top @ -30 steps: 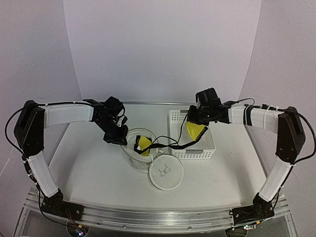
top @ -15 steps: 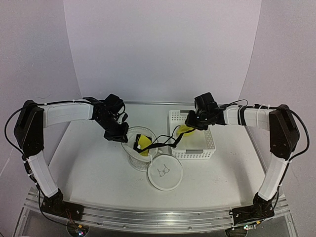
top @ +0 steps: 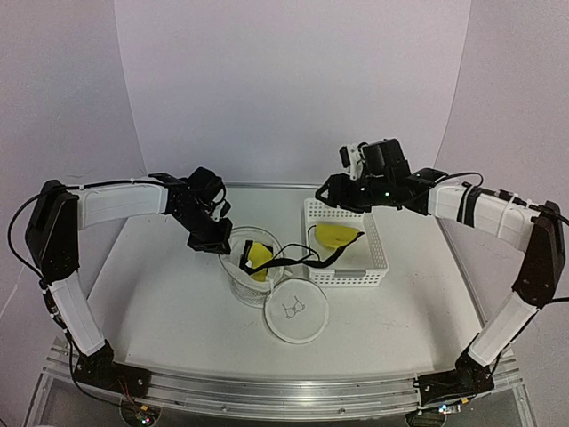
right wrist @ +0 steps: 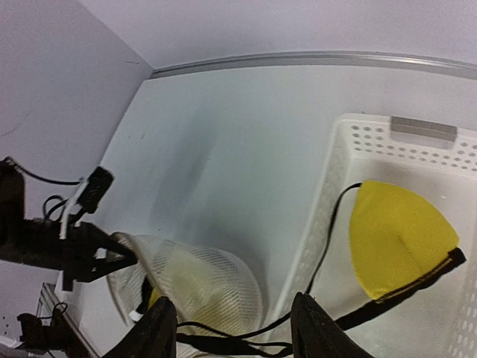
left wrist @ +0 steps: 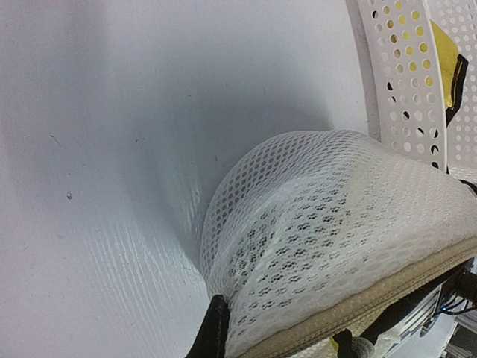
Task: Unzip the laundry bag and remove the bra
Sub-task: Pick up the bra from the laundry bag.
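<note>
Beneath both grippers, a white table [top: 151, 294].

Below the right gripper [top: 331, 193], and clear of it, a white perforated basket [top: 351, 277] standing flat on the table.

At the left gripper [top: 216, 245], the laundry bag [top: 238, 286]: a white mesh drum, unzipped and gaping upward, off to the right gripper's left and lower down. Just beyond the bag on the side away from the left gripper, its round face [top: 300, 313] with the small black bra drawing, lying flat on the table, flipped open and touching the drum's near edge.

Strung between the bag and the basket, the bra [top: 338, 235]. One yellow cup inside the basket, under the right gripper and apart from its fingers. The other yellow cup inside the open bag, just beside the left gripper's tips. Between the cups, thin black straps draped over the basket's left rim.

Left gripper pressed together on the bag's mesh rim, with zipper tape and honeycomb netting bunched between the dark fingertips in the left wrist view.

Right gripper spread, with both fingers [right wrist: 160, 332] well apart at the bottom of the right wrist view. Nothing pinched between them, only the bag and a black strap far below in the gap.
</note>
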Tool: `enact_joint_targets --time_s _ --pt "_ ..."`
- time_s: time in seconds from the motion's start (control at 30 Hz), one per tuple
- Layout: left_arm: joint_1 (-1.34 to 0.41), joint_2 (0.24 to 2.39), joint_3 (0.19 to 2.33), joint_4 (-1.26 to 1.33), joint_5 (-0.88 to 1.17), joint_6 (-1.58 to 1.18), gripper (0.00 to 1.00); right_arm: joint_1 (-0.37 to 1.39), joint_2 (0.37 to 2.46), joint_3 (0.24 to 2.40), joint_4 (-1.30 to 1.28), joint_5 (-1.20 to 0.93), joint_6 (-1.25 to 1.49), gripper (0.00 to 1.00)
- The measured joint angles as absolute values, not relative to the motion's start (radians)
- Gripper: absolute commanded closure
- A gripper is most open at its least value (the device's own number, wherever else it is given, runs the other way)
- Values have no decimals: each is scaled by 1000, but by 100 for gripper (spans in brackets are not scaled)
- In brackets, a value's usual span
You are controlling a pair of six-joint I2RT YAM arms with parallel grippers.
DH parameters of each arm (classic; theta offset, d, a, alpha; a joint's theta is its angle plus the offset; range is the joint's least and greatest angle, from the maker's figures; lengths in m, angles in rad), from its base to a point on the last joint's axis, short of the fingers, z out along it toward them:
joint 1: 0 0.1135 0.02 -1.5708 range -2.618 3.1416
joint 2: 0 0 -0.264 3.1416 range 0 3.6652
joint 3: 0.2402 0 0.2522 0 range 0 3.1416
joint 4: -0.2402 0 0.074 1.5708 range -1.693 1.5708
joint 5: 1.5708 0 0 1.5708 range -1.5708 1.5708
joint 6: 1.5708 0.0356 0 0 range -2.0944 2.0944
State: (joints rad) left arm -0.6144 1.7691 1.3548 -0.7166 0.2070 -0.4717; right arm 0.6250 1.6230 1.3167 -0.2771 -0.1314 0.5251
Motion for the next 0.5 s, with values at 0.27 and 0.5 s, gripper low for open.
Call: enact_joint_targets --time_s 0.27,0.5 --pt "-615 1769 1355 -717 207 -471 100 827 1625 1380 -289 -236 459 39" --pt "-614 1769 1355 -717 208 -468 100 935 1711 1426 -305 -274 439 38"
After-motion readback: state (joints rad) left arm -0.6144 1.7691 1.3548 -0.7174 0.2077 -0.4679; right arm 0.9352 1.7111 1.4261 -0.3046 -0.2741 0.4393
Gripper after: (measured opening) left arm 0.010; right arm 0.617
